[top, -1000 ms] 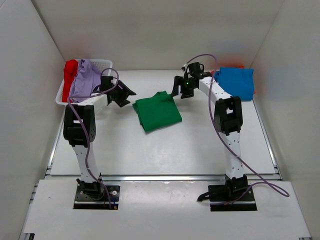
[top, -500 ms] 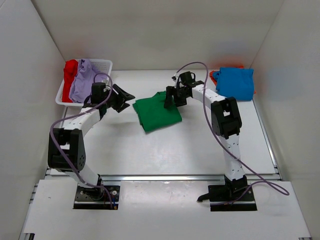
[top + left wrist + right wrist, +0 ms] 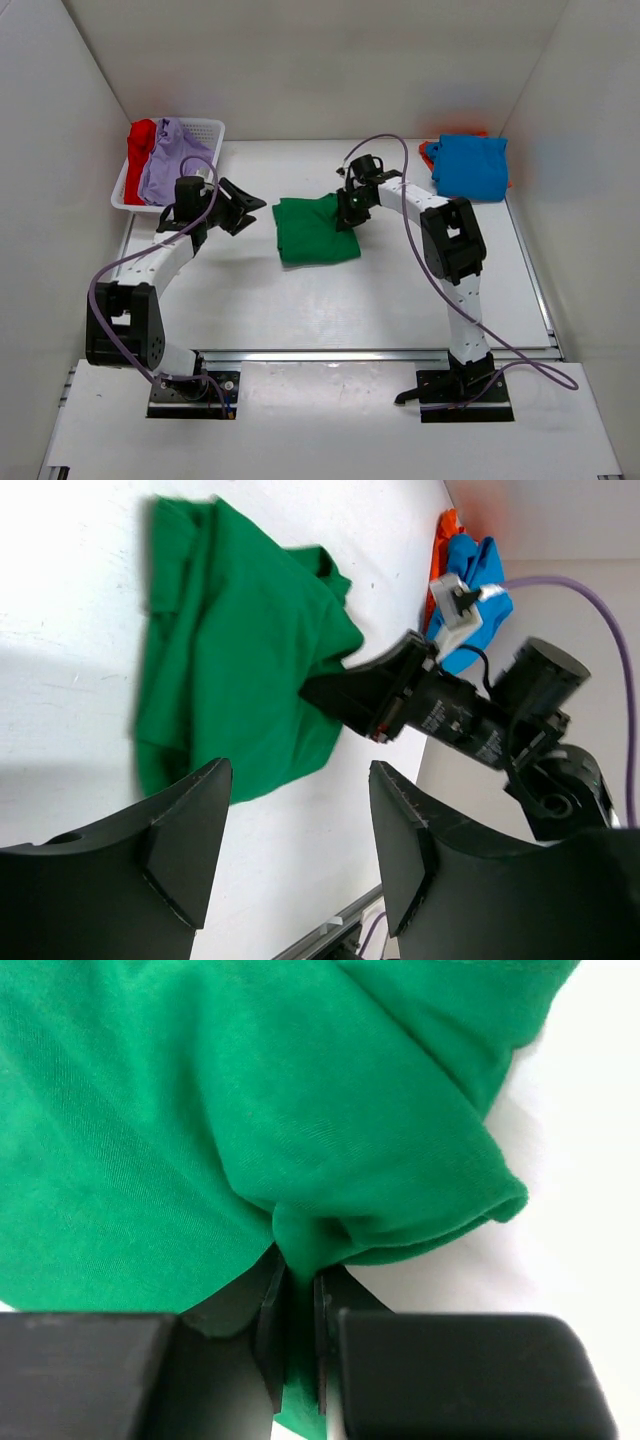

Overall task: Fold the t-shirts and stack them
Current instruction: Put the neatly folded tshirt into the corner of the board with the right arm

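right pincer (image 3: 297, 1282): jaws narrow, clamped on a bunched fold of the bright green cloth t-shirt (image 3: 250, 1110), with cloth filling the gap between the pads. From above, the right pincer (image 3: 348, 208) sits at the shirt's far right corner. The rest of the shirt spreads flat to the pincer's left and nearer side on the white table (image 3: 300, 300), folded roughly square with uneven edges.

left pincer (image 3: 297, 830): jaws wide, nothing between them, held above the table. The green shirt lies ahead of it, apart, no contact. In the top view the left pincer (image 3: 243, 204) is just left of the shirt's left edge.

Further back, right of the right pincer: folded blue t-shirt (image 3: 470, 166) lying on a red-orange cloth (image 3: 428, 152) that shows only at its edge.

Behind and left of the left pincer: white plastic mesh basket (image 3: 207, 126) holding a crumpled lavender t-shirt (image 3: 168, 160) and a red t-shirt (image 3: 140, 145).
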Available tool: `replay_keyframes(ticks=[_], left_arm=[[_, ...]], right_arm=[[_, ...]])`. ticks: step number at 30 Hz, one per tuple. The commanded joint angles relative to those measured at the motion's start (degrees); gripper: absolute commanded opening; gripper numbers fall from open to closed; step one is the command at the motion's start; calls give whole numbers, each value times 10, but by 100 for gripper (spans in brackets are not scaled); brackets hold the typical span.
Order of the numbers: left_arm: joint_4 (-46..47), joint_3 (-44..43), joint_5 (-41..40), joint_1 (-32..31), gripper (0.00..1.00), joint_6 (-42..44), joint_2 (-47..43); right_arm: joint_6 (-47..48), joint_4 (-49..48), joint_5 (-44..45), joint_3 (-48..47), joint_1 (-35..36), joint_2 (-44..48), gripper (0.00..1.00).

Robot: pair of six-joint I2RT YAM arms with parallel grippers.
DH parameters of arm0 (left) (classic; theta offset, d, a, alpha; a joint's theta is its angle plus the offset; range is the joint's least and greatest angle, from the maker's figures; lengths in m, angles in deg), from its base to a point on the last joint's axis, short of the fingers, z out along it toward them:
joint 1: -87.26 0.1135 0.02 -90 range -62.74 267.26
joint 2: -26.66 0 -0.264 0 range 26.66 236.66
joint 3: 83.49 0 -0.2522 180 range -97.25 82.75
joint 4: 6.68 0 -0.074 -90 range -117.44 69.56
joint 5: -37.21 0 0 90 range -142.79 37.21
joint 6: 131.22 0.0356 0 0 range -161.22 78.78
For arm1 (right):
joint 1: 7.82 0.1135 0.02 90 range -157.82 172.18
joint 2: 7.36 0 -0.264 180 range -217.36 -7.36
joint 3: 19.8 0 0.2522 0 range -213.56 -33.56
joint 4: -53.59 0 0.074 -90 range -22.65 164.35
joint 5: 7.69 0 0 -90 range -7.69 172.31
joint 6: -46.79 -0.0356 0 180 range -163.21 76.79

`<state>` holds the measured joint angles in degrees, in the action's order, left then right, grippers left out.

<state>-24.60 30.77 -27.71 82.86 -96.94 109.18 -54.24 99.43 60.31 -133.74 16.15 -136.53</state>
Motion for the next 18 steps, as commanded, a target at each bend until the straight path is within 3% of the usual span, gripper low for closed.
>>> replay_keyframes(ticks=[1, 9, 18], left_arm=[[4, 19, 7, 1, 68, -1, -39], [32, 26, 12, -17, 67, -15, -25], [49, 27, 23, -18, 66, -9, -7]], right_arm=[[55, 12, 118, 41, -19, 81, 0], [182, -98, 205, 129, -78, 225, 0], [208, -136, 174, 47, -210, 203, 0]])
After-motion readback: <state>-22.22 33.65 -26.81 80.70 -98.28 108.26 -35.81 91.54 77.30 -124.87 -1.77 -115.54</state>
